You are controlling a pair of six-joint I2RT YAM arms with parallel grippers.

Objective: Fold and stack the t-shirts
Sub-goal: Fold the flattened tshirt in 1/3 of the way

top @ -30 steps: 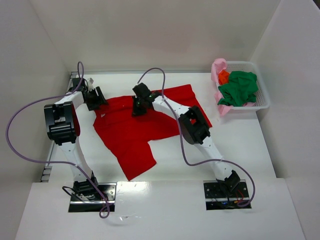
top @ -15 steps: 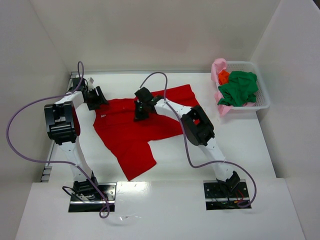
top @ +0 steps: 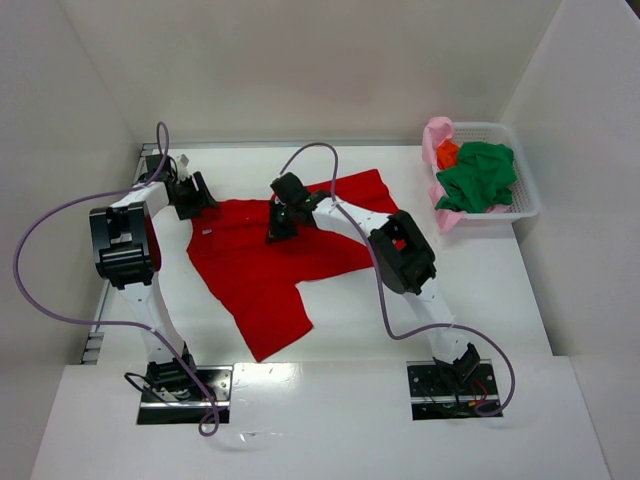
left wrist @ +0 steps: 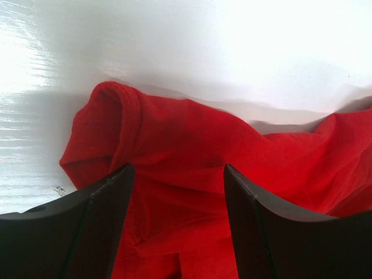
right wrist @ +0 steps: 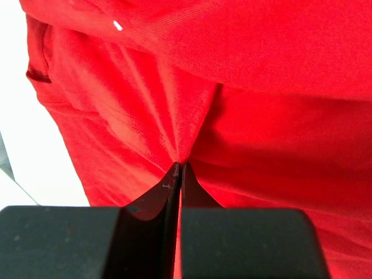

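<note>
- The red shirt (top: 260, 270) lies spread on the table, left of the basket (top: 530, 195) and well apart from it.
- The green shirt (top: 480, 175), pink shirt (top: 436, 135) and orange shirt (top: 447, 153) sit bunched in the basket.
- The right gripper (right wrist: 178, 165) is on the red shirt's far middle. Its jaws are pressed together, with creases running into the tips, so it appears to pinch a ridge of cloth.
- The left gripper (left wrist: 178, 174) is at the red shirt's corner farthest from the basket, jaws wide and straddling a rolled hem.
- The cloth looks light, limp and quick to wrinkle, so one pinch will likely drag it into folds.
- Better holds would be hems or shoulder seams, both grippers lifting together to keep an edge straight.
</note>
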